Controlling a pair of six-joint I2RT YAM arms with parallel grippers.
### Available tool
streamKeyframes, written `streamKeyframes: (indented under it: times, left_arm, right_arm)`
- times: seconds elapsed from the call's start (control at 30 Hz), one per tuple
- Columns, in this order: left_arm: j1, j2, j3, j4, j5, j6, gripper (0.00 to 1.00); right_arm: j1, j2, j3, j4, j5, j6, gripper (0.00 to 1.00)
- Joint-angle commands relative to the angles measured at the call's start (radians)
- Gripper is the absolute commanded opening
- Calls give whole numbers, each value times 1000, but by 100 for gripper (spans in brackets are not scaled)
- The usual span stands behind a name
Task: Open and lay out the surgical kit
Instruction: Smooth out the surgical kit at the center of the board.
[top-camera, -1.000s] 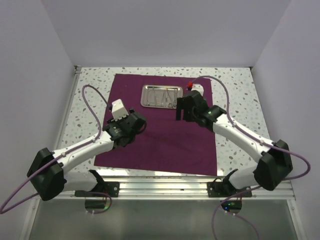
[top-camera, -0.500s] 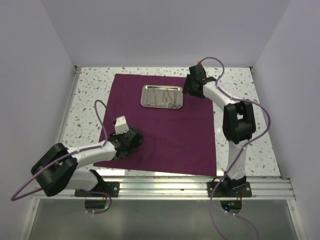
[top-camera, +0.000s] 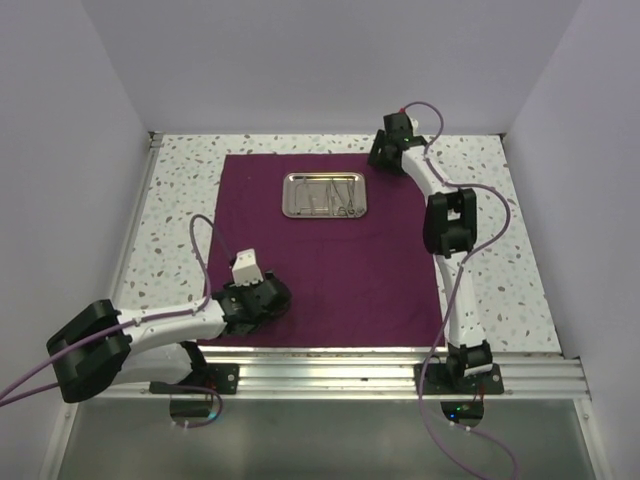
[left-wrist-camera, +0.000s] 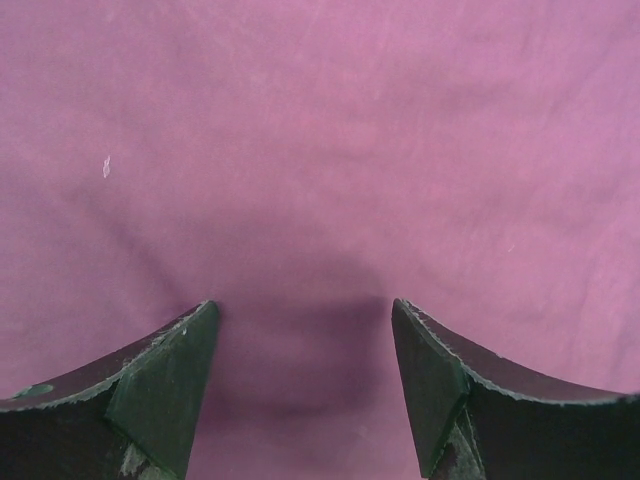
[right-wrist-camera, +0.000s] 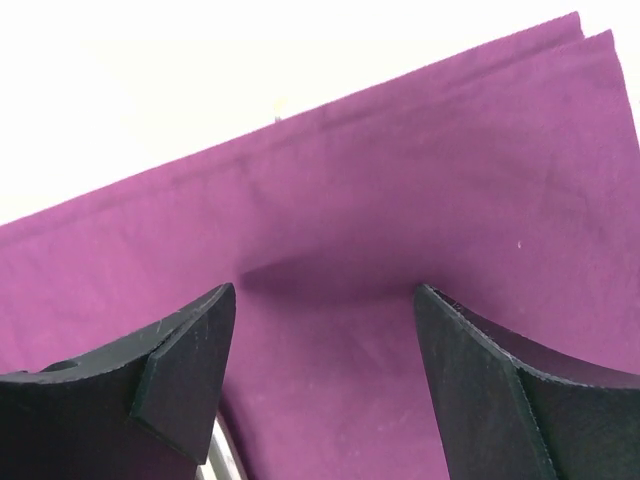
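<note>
While the steel tray (top-camera: 290, 196) is lying on the far half of the cloth wrap (top-camera: 330, 270), we are logging both jaws wide, empty. The left gripper (left-wrist-camera: 302, 305) is hovering over its near-left part, the right gripper (right-wrist-camera: 322, 290) over its far-right corner.

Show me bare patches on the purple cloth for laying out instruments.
Widest free patch: middle of the dark purple cloth, between the shiny steel tray and the near edge, right of the left claw. Also left of the tray. Crowded: far right corner, under the right claw.

Looks like a robotics lab cell: plain white walls (top-camera: 300, 60) around a speckled table (top-camera: 180, 200), aluminium rail (top-camera: 330, 372) at near edge.
</note>
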Motion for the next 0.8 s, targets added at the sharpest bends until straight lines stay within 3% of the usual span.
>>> streamKeyframes:
  times: [0.0,0.1,0.3,0.4,0.43,0.47,0.53,0.63,0.67,0.77]
  left_arm:
    - [-14,-5,58,-139,18,-65,75]
    - [-16,-2,140,-227,-60,-59,77]
    - [-8,3,369,-356,-236,19,82]
    - [1,-15,447,-243,-290,216,83]
    - [10,-29,452,-95,-283,292,84]
    - [42,-34,443,-1,-260,468,84]
    - [131,-26,435,247,-124,618,86]
    - [240,74,486,409,50,769,87]
    - [253,121,554,417,70,822,87]
    - [273,354,752,381,124,921,87]
  right_arm:
    - [-11,70,81,-83,-37,-11,76]
    - [-13,33,15,-39,-36,-11,76]
    - [-11,-194,-232,142,-26,-22,76]
    - [-13,-304,-299,196,-28,-43,76]
    - [-11,-339,-314,205,-25,-51,77]
    - [-11,-400,-354,220,-19,-51,78]
    - [-11,-485,-454,245,-11,-50,79]
    - [-7,-672,-592,315,-16,-33,88]
    - [-5,-726,-691,331,-13,-19,98]
    - [10,-896,-897,369,-83,5,98]
